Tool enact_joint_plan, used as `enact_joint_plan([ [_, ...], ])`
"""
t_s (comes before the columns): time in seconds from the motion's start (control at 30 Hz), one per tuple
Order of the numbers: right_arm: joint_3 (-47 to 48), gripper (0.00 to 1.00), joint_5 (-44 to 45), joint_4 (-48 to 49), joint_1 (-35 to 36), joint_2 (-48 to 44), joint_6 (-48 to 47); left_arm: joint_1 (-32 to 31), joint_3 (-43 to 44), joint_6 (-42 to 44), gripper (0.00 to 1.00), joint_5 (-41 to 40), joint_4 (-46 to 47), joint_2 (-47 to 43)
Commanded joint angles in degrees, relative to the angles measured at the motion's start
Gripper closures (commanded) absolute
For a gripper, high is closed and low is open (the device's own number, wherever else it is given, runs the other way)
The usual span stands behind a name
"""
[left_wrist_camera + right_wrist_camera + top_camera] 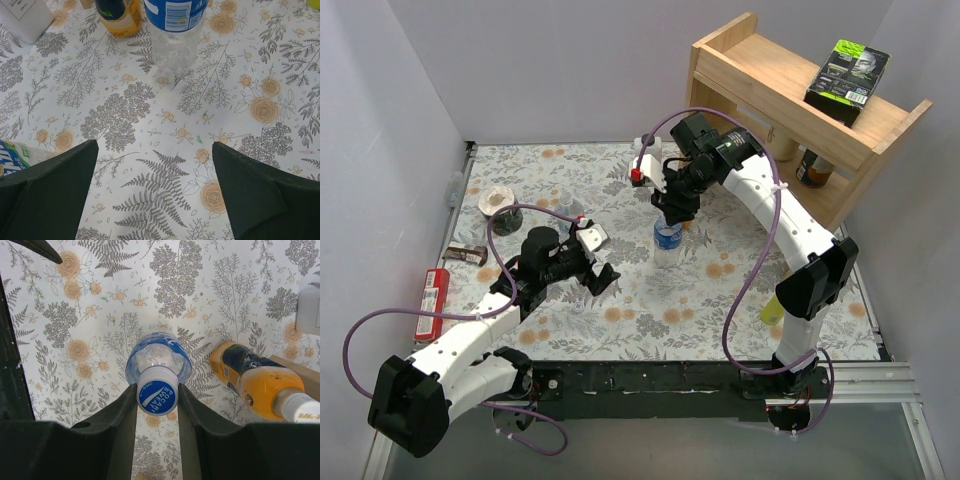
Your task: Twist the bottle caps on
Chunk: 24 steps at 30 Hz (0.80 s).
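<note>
Right pincer (676, 208) atop clear bottle (668, 245), left pincer (597, 258) spread nearby

Mid-table on the floral tablecloth (650, 310) stands the clear blue-labelled plastic bottle (667, 243), round blue plastic cap (157, 396) on its top; orange plastic drink bottle (260, 385) just beside it; light wooden shelf (770, 80) at far right, black-and-green box (847, 75) on top.

the blue cap (157, 396) is showing "pocari sweat", with a small "open" sitting on its pale rim. just right of that cap, the whitish cap (301, 408) of the orange bottle (260, 385) is carrying print too blurred to read. the clear bottle (172, 45) under the blue cap is showing a barcode on its label.
</note>
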Motion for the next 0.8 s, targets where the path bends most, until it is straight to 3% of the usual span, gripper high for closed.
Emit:
enact_joint_plan([
  [0.0,-1.2,0.99,0.6,2.0,-0.1,0.4,-0.1,0.5,1.5,-0.3,0.02,1.7,-1.0,-1.7],
  [0.27,-3.4,0.96,-0.3,3.2,-0.1,1.2,0.7,1.1,0.7,-2.2,0.02,5.3,-2.0,-1.0],
  [0.47,-7.6,0.89,-0.1,5.0,-0.5,-0.1,0.6,1.1,0.1,-2.3,0.02,9.0,-4.1,-1.5],
  [0.77,-9.4,0.60,0.6,6.6,-0.9,-0.8,1.4,1.1,-1.1,-0.2,0.02,11.1,-6.1,-1.4],
])
